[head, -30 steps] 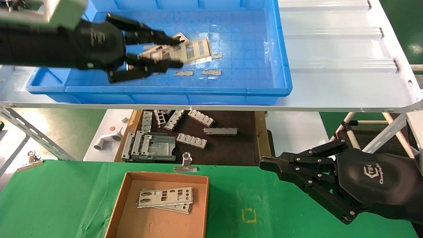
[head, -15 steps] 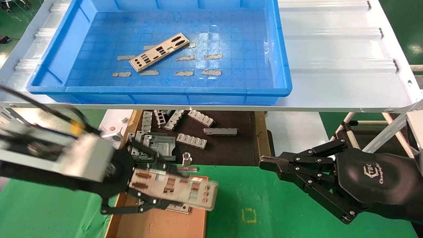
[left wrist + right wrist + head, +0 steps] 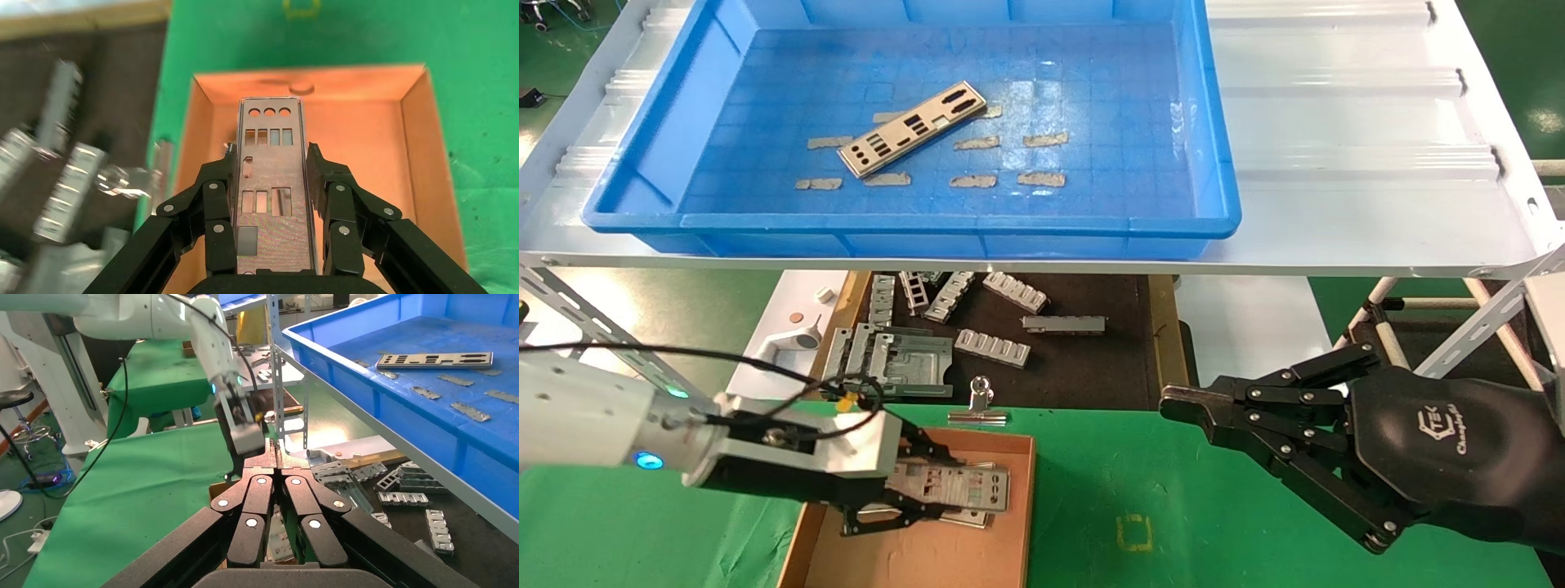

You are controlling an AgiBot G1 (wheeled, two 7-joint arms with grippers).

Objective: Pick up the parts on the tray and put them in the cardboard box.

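Jaws of left gripper (image 3: pixel 919 488) clamping a plate (image 3: pixel 269 184) inside cardboard box (image 3: pixel 1009 523)

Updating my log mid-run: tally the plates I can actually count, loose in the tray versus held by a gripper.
Loose plate in the tray: 1
Held plate in the left gripper, at the cardboard box: 1
Total: 2; any beneath it in the box are mostly hidden.

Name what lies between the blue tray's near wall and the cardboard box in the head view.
Grey ribbed brackets on a dark mat, then a silver binder clip at the cardboard box, below the blue tray; the head view shows this.
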